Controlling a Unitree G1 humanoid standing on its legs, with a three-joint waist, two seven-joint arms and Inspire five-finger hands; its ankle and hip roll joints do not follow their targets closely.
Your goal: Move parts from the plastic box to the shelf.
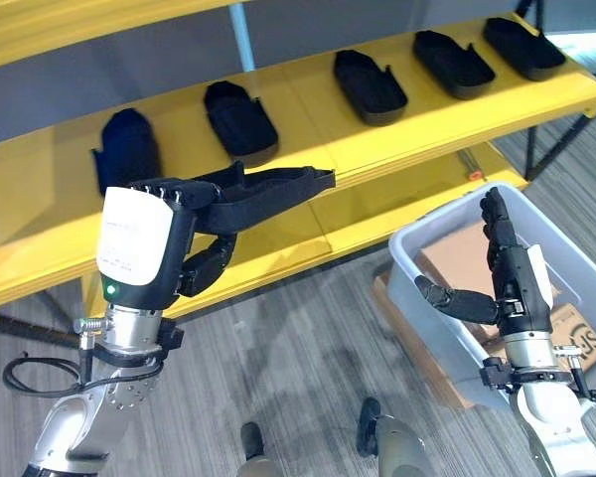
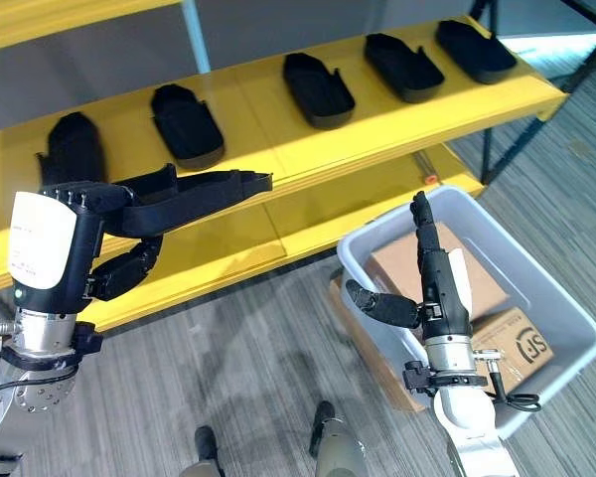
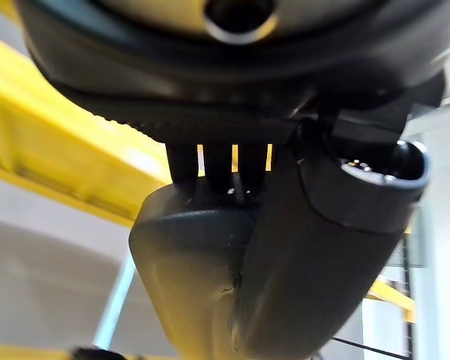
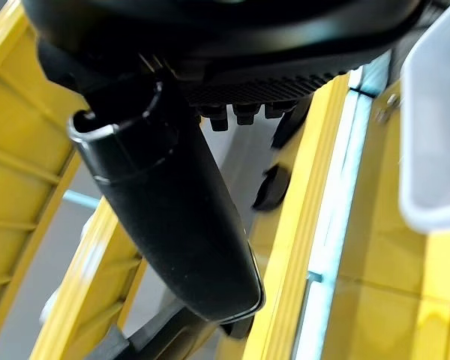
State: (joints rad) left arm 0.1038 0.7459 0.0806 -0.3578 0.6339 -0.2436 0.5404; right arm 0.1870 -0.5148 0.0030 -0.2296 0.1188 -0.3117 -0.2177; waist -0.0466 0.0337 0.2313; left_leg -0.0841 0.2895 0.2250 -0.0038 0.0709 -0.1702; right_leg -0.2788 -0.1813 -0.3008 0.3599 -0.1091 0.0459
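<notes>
The left hand (image 1: 154, 243) curls its fingers and thumb round a black, long, shallow moulded part (image 1: 263, 189), held before the front edge of the yellow shelf (image 1: 377, 139). The right hand (image 1: 502, 268), fingers straight and thumb out, stands over the grey plastic box (image 1: 417, 268). Five like parts (image 1: 370, 85) lie along the shelf.

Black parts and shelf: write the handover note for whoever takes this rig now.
Left robot hand: shut on a black part, held in front of the yellow shelf, not yet set down.
Right robot hand: open, fingers straight, upright over the plastic box, holding nothing.
Done: five black parts lie in a row on the shelf.
Box: cardboard pieces show inside; I see no black part there.
Left: place the held part on the shelf, then check the box for more.
</notes>
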